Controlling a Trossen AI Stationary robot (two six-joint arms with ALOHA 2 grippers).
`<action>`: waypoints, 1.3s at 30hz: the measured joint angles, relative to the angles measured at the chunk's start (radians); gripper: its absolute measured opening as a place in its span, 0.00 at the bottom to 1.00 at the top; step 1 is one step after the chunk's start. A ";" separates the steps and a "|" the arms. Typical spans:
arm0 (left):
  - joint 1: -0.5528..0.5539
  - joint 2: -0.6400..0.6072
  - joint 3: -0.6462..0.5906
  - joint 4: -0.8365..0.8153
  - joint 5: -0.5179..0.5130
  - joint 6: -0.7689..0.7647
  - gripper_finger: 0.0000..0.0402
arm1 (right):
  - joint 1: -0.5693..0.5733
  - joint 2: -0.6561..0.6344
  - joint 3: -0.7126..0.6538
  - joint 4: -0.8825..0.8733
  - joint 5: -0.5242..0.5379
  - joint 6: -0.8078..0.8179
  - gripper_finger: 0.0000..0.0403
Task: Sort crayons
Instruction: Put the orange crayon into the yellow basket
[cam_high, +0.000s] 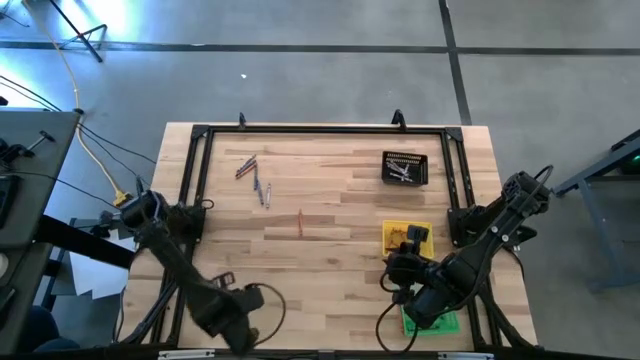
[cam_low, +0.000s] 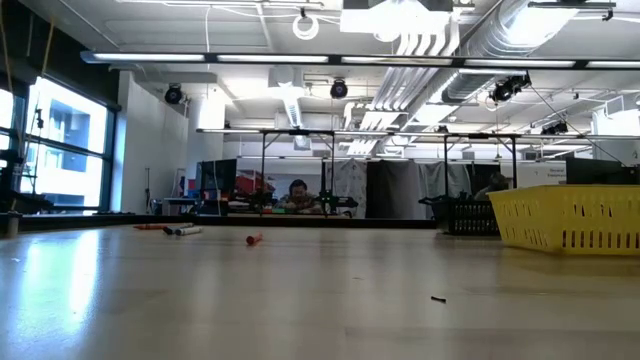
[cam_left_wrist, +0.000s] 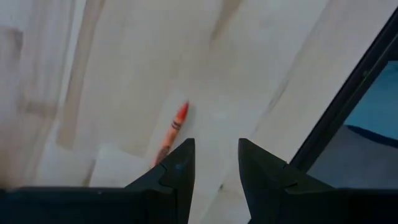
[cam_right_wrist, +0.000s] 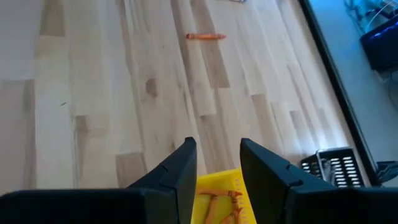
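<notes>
Several crayons (cam_high: 252, 178) lie loose on the table at the far left, and they also show in the low view as crayons (cam_low: 180, 230). One orange crayon (cam_high: 300, 225) lies alone mid-table. My left gripper (cam_left_wrist: 214, 158) stands open above the table near its front edge, pointing down; an orange-red crayon (cam_left_wrist: 174, 127) lies on the wood just beyond one fingertip, outside the gap. My right gripper (cam_right_wrist: 214, 162) stands open above the near side of the yellow tray (cam_right_wrist: 217, 186), which holds orange crayons (cam_right_wrist: 219, 202). Nothing sits between either pair of fingers.
A black tray (cam_high: 405, 168) with grey crayons sits at the far right. A green tray (cam_high: 432, 323) lies under my right arm near the front edge. A black frame (cam_high: 320, 130) runs around the table. Bare wood spreads across the middle.
</notes>
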 joint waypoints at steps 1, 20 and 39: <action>-0.016 0.000 0.000 0.000 -0.007 -0.018 0.27 | 0.000 0.000 0.000 0.000 0.009 -0.001 0.29; -0.093 0.000 -0.124 0.054 -0.005 -0.125 0.26 | 0.000 0.001 -0.001 0.007 0.043 0.003 0.29; -0.103 0.001 -0.261 0.125 0.002 0.301 0.16 | -0.005 0.001 -0.001 0.019 0.059 0.047 0.29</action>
